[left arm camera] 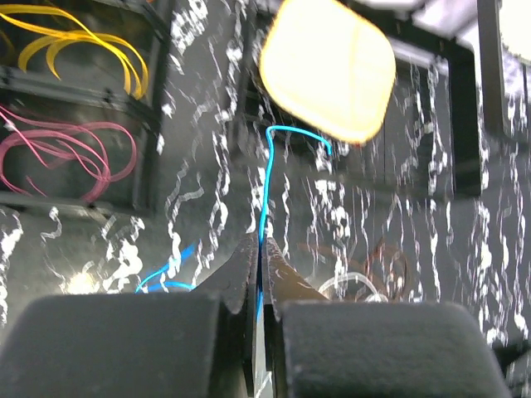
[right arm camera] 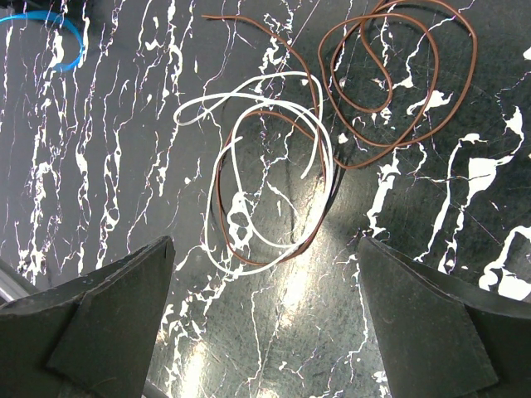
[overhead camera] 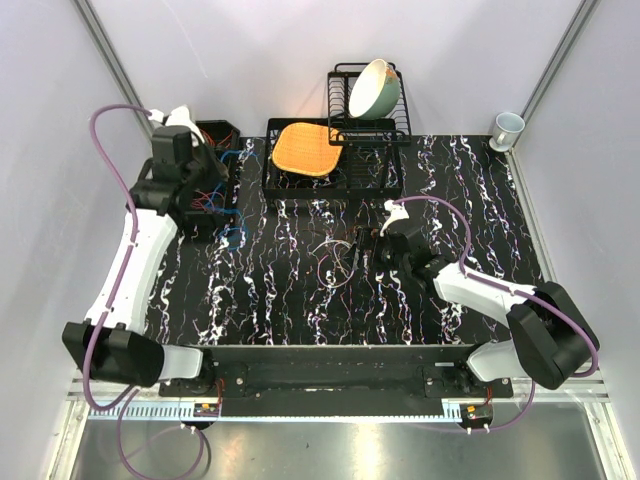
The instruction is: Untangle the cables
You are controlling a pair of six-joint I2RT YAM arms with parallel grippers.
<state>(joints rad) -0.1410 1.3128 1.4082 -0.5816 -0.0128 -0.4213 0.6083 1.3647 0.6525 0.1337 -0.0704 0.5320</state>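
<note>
Left arm reaches to the far-left part of the table (overhead camera: 470, 200), beside a black bin (left arm camera: 75, 83) with compartments.

Left gripper (left arm camera: 261, 249): fingers pressed together, pinching a blue cable (left arm camera: 268, 178). The cable rises from the pinch, bends, and ends free near the orange mat (left arm camera: 328, 66). A second stretch of blue loops low to the left of the fingers. I cannot tell whether that stretch touches the table.

In the bin, as the left wrist view shows:
- yellow cables (left arm camera: 83, 46) coiled in the far compartment
- pink cables (left arm camera: 75, 153) coiled in the next compartment, nearer the gripper

Right gripper (right arm camera: 264, 242): fingers (right arm camera: 116, 315) spread wide, nothing between them. It hovers above mid-table, over two loose cables lying flat.
- White cable (right arm camera: 191, 106): loose oval loops directly ahead of the open fingers.
- Brown cable (right arm camera: 436, 79): round loops farther out and to the right. One brown strand runs along the white loop and crosses it, so the two overlap.
- A bit of blue shows at the upper-left corner of the right wrist view, well apart from this pair.

Top view puts the white-and-brown pile just left of the right gripper, near the table's centre.

At the back:
- the mat sits in a black tray (overhead camera: 275, 185)
- a wire rack (overhead camera: 395, 115) stands at the tray's right back part, overlapping it
- a pale bowl (overhead camera: 375, 88) leans tilted in the rack
- a mug (overhead camera: 507, 128) stands at the far-right corner
</note>
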